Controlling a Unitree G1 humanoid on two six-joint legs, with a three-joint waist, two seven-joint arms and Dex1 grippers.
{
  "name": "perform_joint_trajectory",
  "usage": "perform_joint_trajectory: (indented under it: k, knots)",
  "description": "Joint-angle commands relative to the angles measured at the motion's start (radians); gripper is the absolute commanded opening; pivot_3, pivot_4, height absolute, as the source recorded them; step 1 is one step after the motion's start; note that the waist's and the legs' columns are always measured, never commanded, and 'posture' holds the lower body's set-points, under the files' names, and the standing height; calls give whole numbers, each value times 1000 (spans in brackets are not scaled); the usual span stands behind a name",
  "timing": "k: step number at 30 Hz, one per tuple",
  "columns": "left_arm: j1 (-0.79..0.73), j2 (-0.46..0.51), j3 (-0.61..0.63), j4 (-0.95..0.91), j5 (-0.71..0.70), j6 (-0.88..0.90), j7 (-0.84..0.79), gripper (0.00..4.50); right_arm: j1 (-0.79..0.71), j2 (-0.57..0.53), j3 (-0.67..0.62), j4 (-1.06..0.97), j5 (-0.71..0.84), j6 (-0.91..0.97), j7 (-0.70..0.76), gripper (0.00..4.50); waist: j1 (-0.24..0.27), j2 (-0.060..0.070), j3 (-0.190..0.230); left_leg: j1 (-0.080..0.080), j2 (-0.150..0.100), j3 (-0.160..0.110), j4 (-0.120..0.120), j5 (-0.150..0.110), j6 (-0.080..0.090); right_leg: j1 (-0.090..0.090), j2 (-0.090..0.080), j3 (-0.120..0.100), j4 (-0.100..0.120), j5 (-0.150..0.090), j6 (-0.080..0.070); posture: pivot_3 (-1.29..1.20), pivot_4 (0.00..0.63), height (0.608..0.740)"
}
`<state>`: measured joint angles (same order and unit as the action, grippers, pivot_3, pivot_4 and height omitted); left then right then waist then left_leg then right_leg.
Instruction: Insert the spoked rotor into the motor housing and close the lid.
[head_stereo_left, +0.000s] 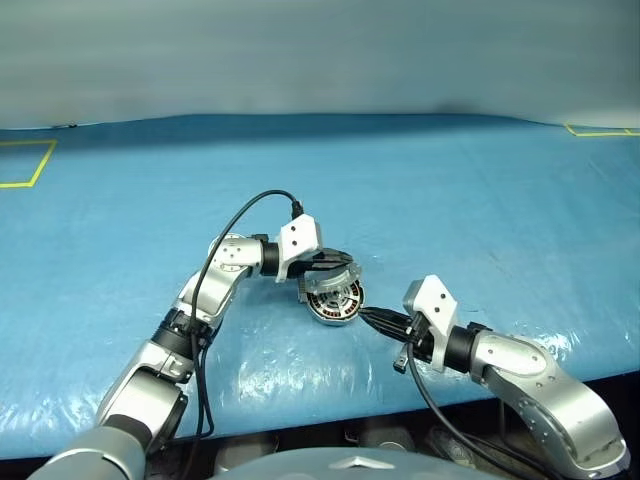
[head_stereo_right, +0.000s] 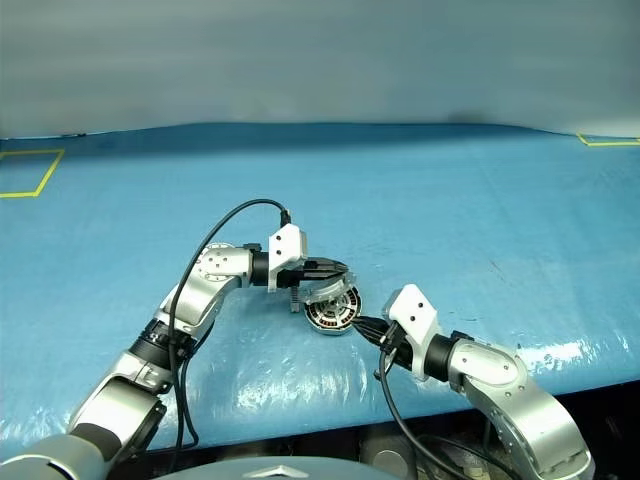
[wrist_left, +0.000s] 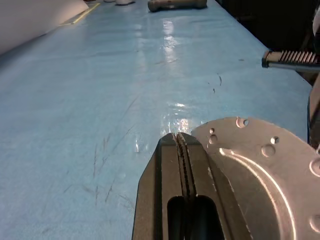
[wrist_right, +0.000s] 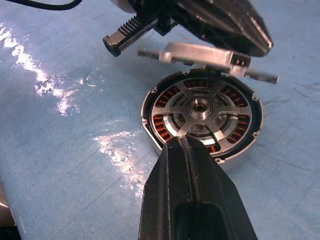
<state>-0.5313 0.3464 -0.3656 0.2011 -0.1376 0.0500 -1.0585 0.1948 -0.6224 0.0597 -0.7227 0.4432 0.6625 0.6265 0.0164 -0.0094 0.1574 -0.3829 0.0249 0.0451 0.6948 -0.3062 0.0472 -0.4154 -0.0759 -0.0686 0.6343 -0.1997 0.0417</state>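
The left gripper (head_stereo_left: 335, 262), fingers pressed together, sits against the raised lid (wrist_right: 200, 54), which hangs tilted over the motor housing (wrist_right: 150, 125). The spoked rotor (wrist_right: 202, 111) lies seated inside the housing's windings. The right gripper (head_stereo_left: 372, 318), also pressed together, points at the housing's near-right rim on the blue surface (head_stereo_left: 480, 220).

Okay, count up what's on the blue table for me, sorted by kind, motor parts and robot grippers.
Round silver-grey metal motor housing: 1
Shiny silver spoked rotor, seated in the housing: 1
Round grey metal lid, raised over the housing: 1
Black two-finger grippers: 2, left gripper on the lid, right gripper by the housing
Total: 5
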Motion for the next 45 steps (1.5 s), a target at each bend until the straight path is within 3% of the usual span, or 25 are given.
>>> perform_joint_trajectory:
  k: [1, 13, 17, 22, 29, 36, 45]
  knots:
    - [3, -7, -23, -5, 23, -47, -22, 31, 14, -4, -34, -56, 14, -7, -14, 0, 2, 0, 0, 0, 0, 0, 0, 0, 0, 0, 0, 0, -1, 0, 0, 0, 150, 740]
    - [95, 4, -122, -30, 115, -72, -36, 31, -48, 21, -53, -46, 49, -13, -32, 0, 3, 1, -1, -1, 0, 1, 1, -2, 3, 2, 0, 1, -6, 3, 4, 0, 150, 740]
    - [101, -5, -55, -78, 63, -48, -6, 31, -90, 33, -17, -27, 30, -6, -47, 0, 3, 1, -1, -1, 0, 1, 1, -2, 3, 2, 0, 1, -6, 3, 4, 0, 150, 740]
    - [136, 26, 99, -241, -106, 39, 6, 31, -138, 54, 30, 11, -19, -23, -77, 0, -1, 1, -1, -2, 0, 1, 1, -2, 3, 1, 0, 1, -6, 3, 4, 0, 150, 740]
    - [294, 155, 222, -413, -203, 179, 32, 0, -175, 72, 75, 75, -62, -60, -68, 2247, -5, 1, -1, -2, 0, 2, 1, -1, 1, 1, 0, 1, -6, 3, 4, 0, 150, 740]
    - [465, 213, 224, -499, -151, 185, 113, 0, -233, 51, 161, 178, -144, -97, -19, 4482, 1, 2, 0, -1, 0, 2, 1, -2, 3, 1, -1, 2, -7, 3, 3, 0, 150, 740]
    - [533, 223, 225, -572, -162, 206, 136, 0, -311, 59, 242, 339, -270, -154, -6, 4482, -2, 2, -1, -1, 0, 3, 1, -1, 2, 1, 0, 2, -6, 1, 0, 0, 150, 740]
